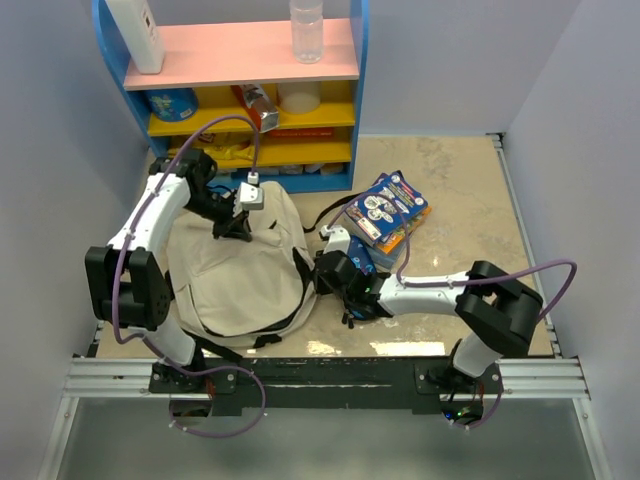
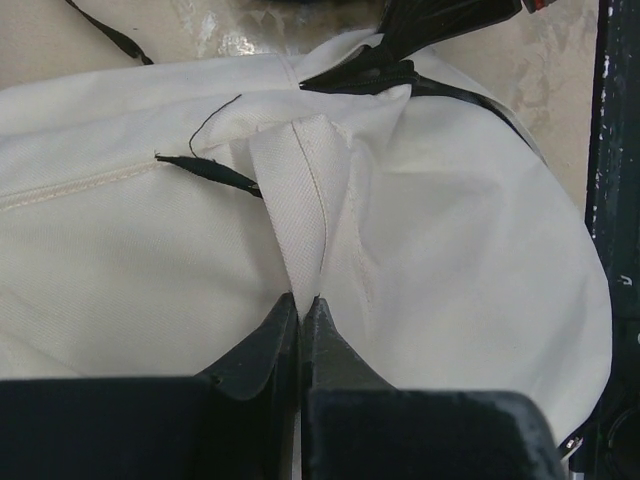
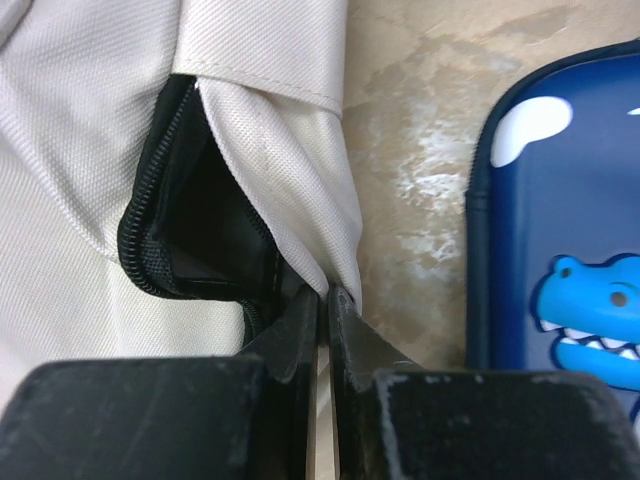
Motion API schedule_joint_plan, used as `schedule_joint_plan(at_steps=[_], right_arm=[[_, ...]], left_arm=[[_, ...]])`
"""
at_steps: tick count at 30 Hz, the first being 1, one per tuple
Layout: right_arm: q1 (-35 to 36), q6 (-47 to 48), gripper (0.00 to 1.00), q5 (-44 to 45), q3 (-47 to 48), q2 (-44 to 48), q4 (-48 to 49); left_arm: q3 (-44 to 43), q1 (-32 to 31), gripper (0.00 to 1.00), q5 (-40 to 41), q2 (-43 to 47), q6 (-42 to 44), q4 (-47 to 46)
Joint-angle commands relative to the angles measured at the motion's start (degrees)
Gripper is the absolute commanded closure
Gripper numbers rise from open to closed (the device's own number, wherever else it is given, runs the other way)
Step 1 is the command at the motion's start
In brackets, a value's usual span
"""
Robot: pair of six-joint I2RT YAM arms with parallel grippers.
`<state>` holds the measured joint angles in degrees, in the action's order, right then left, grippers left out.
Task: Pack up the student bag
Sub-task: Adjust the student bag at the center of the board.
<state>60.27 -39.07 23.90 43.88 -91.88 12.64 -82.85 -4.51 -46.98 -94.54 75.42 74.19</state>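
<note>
- The student bag (image 1: pixel 240 275) lies flat, the shelf (image 1: pixel 240 52) just behind it; its zipper mouth (image 3: pixel 170 230) gapes slightly
- The left gripper (image 2: pixel 300 298) pinches a fabric fold at the bag's shelf end; the right gripper (image 3: pixel 325 292) clamps the mouth's edge
- The pencil case (image 3: pixel 560 200) and books (image 1: pixel 392 208) lie just right of the bag; I judge packing barely begun

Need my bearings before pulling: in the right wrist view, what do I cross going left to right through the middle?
backpack → zipper opening → fabric flap → table → blue pencil case
</note>
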Motion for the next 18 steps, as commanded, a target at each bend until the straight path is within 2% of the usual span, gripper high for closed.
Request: schedule_joint_plan(at_steps=[1, 3, 5, 6, 7, 9, 10, 12, 14, 18], right_arm=[[-2.5, -0.5, 1.0, 3.7, 2.3, -0.8, -5.2], [-3.1, -0.4, 1.0, 3.8, 2.9, -1.1, -6.1], [-3.1, 0.0, 0.98, 2.4, 3.1, -0.6, -5.9], [-3.1, 0.2, 0.86, 2.1, 3.0, 0.5, -4.7], [-3.1, 0.4, 0.79, 2.1, 2.4, 1.2, -4.5], [-3.1, 0.3, 0.65, 1.9, 2.1, 3.2, -3.9], [-3.1, 0.1, 0.62, 1.9, 1.9, 3.9, -3.9], [-3.1, -0.3, 0.52, 1.5, 1.7, 5.2, -4.0], [-3.0, -0.6, 0.5, 0.3, 1.3, 7.2, -3.1], [-1.4, -1.3, 0.5, -3.6, 1.2, 9.3, -1.0]], left_arm=[[0.5, 0.6, 1.0, -2.7, 0.9, -3.2, -3.5], [2.0, 0.6, 1.0, -2.2, 1.6, -8.5, -7.4], [5.4, 0.3, 1.0, 0.1, 2.9, -14.1, -16.8], [6.7, 0.2, 1.0, 1.3, 3.4, -20.7, -20.5], [9.8, 0.2, 1.0, 2.4, 4.0, -23.7, -27.6], [12.8, 0.1, 1.0, 5.4, 5.8, -32.0, -34.1], [15.6, 0.0, 1.0, 6.5, 6.4, -34.7, -40.0], [18.1, 0.1, 1.0, 9.9, 7.8, -42.0, -45.3], [20.6, 0.2, 1.0, 13.6, 9.1, -46.7, -51.8], [21.2, 0.3, 1.0, 17.3, 10.2, -54.3, -55.0]])
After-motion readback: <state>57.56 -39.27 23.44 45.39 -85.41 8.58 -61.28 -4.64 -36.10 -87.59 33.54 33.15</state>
